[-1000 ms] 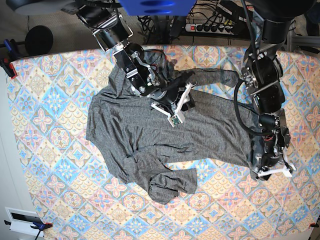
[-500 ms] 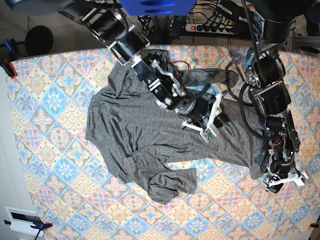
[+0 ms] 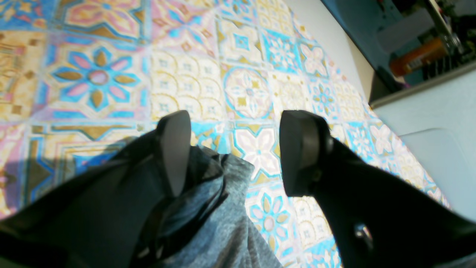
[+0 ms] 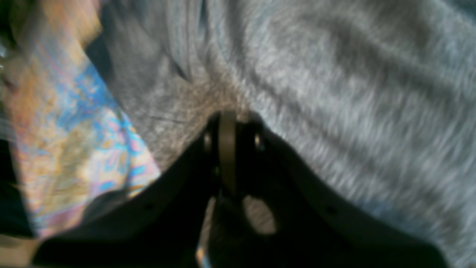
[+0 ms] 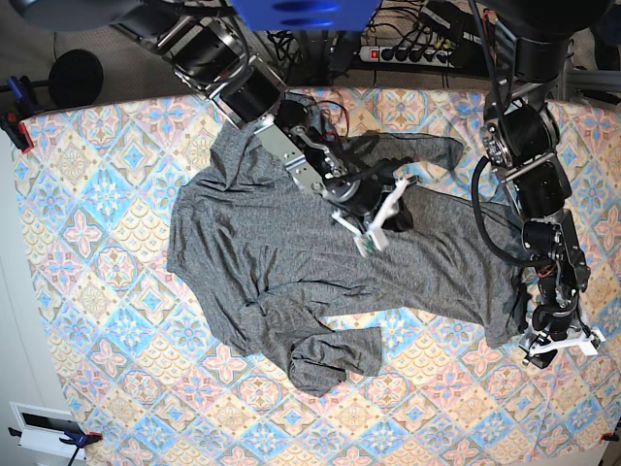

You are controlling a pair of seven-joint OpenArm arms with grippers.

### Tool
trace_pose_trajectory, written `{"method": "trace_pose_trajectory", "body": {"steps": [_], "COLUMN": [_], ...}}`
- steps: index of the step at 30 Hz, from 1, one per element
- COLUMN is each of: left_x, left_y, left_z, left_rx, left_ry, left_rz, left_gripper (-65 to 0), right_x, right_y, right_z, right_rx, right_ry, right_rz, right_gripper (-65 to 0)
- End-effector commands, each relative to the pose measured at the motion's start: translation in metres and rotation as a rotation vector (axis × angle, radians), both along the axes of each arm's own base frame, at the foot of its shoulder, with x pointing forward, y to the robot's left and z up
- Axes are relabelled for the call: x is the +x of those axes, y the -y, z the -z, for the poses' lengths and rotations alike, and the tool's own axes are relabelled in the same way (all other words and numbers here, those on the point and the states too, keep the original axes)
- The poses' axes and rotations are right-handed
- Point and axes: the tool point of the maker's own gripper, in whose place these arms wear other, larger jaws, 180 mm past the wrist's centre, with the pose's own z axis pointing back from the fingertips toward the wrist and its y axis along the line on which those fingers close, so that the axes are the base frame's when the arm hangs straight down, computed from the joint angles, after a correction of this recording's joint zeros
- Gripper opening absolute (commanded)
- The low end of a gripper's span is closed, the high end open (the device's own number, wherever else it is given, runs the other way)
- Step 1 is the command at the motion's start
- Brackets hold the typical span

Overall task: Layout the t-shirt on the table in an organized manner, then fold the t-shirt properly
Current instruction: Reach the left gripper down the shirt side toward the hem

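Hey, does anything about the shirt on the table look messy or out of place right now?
Yes. The t-shirt isn't flat: one sleeve is folded back on itself near the front edge, and the body is wrinkled around the right gripper.

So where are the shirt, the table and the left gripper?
shirt [image 5: 262, 257]: base view, on its body.
table [image 5: 107, 340]: base view, bare patterned cloth.
left gripper [image 3: 234, 152]: left wrist view, between its fingertips.

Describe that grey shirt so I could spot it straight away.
Look at the wide table covered in blue, pink and cream floral tiles. Sprawled across its middle lies the shirt, plain dark heather grey with long sleeves. It is the only piece of clothing there, with one sleeve folded back near the front edge.
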Motion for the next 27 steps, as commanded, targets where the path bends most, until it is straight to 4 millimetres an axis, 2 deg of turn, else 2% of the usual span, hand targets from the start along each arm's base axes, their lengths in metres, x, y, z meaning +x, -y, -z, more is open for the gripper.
{"method": "trace_pose_trajectory", "body": {"steps": [1,9,12,16,18,24,27], "left_x": [0.013,0.022,0.018,0.002,-0.005,-0.015,-0.021], "left_y": [0.005,0.037,0.035,0.012,0.008,0.028,0.034], "left_z": [-0.022,-0.013,-0.004,0.005,0.020,0.077,0.089], "left_rx": [0.013,-0.033,-0.059,-0.041,-0.041,-0.124,-0.131], "left_ry": [0.061,0.066,0.032,-0.009,-0.048,-0.211,-0.244], "left_rz": [0.008,0.037,-0.016,-0.185,-0.226,-0.209,-0.200], "left_gripper": [-28.2,-28.2,-28.2,-28.2,-28.2,-28.2,-28.7], "right_x": [-0.001,-0.044,-0.057,-0.066,-0.066,-0.066,-0.066], "right_y": [-0.006,-0.003,0.000,0.003,0.003,0.003,0.003], "right_z": [0.001,0.034,0.043,0.048,0.049,0.049,0.048], "right_rx": [-0.027,-0.124,-0.170,-0.202,-0.202,-0.202,-0.202], "right_ry": [-0.030,-0.208,-0.272,-0.314,-0.315,-0.315,-0.313], "right_rz": [-0.033,-0.132,-0.178,-0.209,-0.210,-0.210,-0.210], "right_gripper": [-60.4,-64.3,-64.6,-64.6,-64.6,-64.6,-64.6]}}
